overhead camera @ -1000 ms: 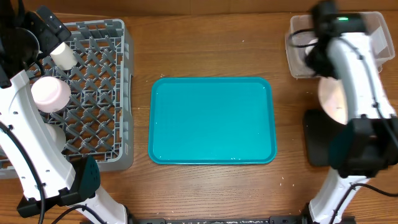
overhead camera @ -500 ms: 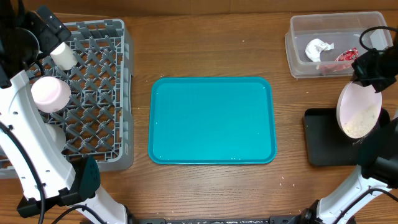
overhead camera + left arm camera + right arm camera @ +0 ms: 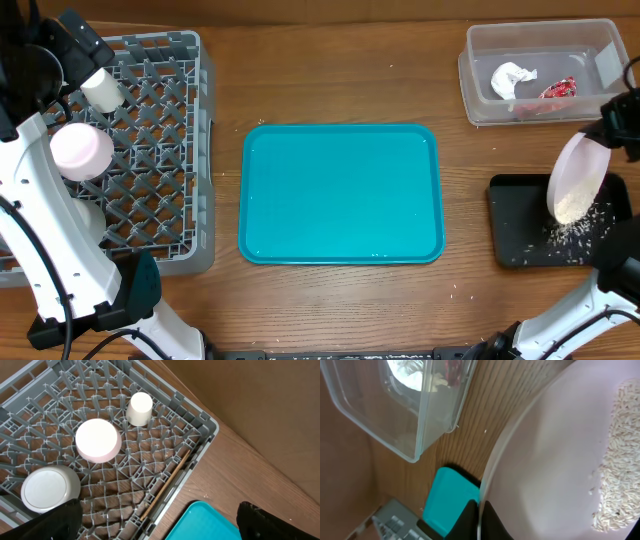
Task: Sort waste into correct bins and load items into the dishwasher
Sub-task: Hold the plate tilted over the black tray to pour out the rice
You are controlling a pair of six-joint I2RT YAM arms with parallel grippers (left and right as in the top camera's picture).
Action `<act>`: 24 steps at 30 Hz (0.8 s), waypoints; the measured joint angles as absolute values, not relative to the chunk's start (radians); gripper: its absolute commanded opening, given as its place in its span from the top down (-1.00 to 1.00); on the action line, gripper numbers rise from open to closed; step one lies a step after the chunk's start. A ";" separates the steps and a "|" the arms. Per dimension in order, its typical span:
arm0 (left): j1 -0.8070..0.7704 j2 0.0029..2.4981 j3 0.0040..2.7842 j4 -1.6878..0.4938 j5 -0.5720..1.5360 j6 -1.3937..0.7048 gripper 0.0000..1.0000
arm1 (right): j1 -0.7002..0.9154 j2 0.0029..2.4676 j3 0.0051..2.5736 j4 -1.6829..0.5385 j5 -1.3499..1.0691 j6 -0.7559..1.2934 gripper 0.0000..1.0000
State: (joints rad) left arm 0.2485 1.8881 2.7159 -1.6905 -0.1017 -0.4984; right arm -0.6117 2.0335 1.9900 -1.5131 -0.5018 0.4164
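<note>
My right gripper (image 3: 480, 517) is shut on the rim of the large white plate (image 3: 578, 180), held steeply tilted over the black tray (image 3: 515, 245). Rice-like crumbs (image 3: 617, 460) cling to the plate's lower side, and others (image 3: 577, 230) lie scattered on the tray. The clear tub (image 3: 540, 115) behind holds the crumpled napkin (image 3: 512, 78) and the red wrapper (image 3: 558, 88). At the left, the grey dish rack (image 3: 160, 150) holds a small cup (image 3: 139, 408) and two bowls (image 3: 97, 440) (image 3: 49, 488). My left gripper (image 3: 159, 510) hangs open above the rack, holding nothing.
A teal serving tray (image 3: 340, 195) lies in the middle of the wooden table with nothing on it. A thin wooden stick (image 3: 165, 487) lies along the rack's right wall. A few stray crumbs dot the wood near the teal tray's front.
The right arm swung from over the clear tub to the black tray. The plate tipped further, and crumbs slid off onto the tray. The left arm stayed still.
</note>
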 measured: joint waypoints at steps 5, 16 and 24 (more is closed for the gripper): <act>0.249 1.888 2.716 -1.691 -0.102 -0.498 -1.00 | -0.684 2.033 1.990 -1.547 -0.538 0.380 0.92; 0.249 1.888 2.716 -1.691 -0.102 -0.498 -1.00 | -0.807 2.033 1.990 -1.598 -0.706 0.183 0.92; 0.249 1.888 2.716 -1.691 -0.102 -0.498 -1.00 | -0.828 2.033 1.990 -1.617 -0.812 0.095 0.92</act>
State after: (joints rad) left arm 0.2485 1.8881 2.7159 -1.6909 -0.1017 -0.4984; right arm -0.8276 2.0335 1.9900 -1.6173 -0.8120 0.0948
